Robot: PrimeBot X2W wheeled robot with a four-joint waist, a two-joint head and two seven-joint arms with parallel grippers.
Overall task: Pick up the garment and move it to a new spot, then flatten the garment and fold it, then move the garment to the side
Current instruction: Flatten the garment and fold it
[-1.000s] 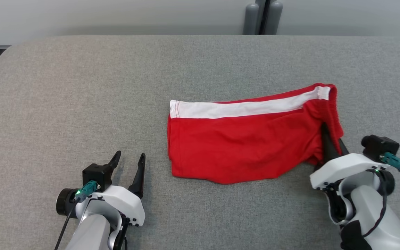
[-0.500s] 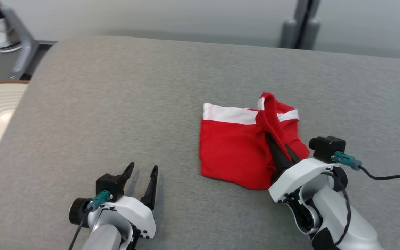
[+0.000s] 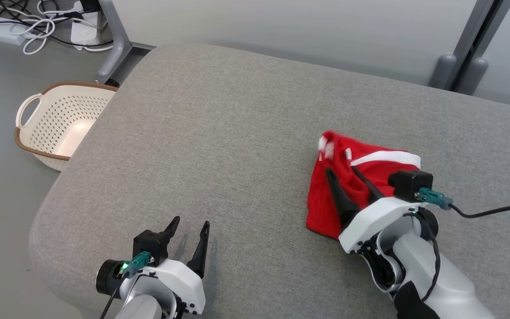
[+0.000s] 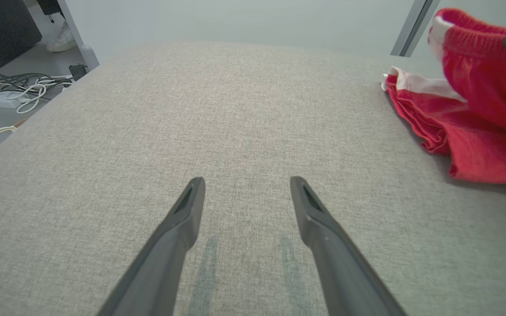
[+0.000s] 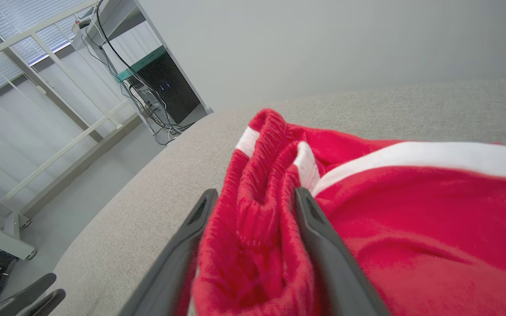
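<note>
1. Garment (image 3: 319, 201), red shorts with a white stripe: you are seeing it doubled over at the right of the bench (image 3: 219, 133). A second ago it was already partly doubled over.
2. Right jaws: now standing parted, released from the waistband they were clenching a second ago. Bunched cloth is lying between the fingers (image 5: 178, 259).
3. Left jaws: staying wide apart and grasping nothing, hovering over bare bench near its front edge, well apart from the garment.
4. Head camera: it has swung left and is now showing you a cream perforated basket (image 3: 49, 124) on the floor beside the bench's left end.
5. Bench: grey woven cover, rounded corners.
6. Room: pale wall (image 3: 281, 26); white cables (image 3: 38, 31) are lying by a metal leg (image 3: 115, 44); grey post (image 3: 467, 44) far right.
</note>
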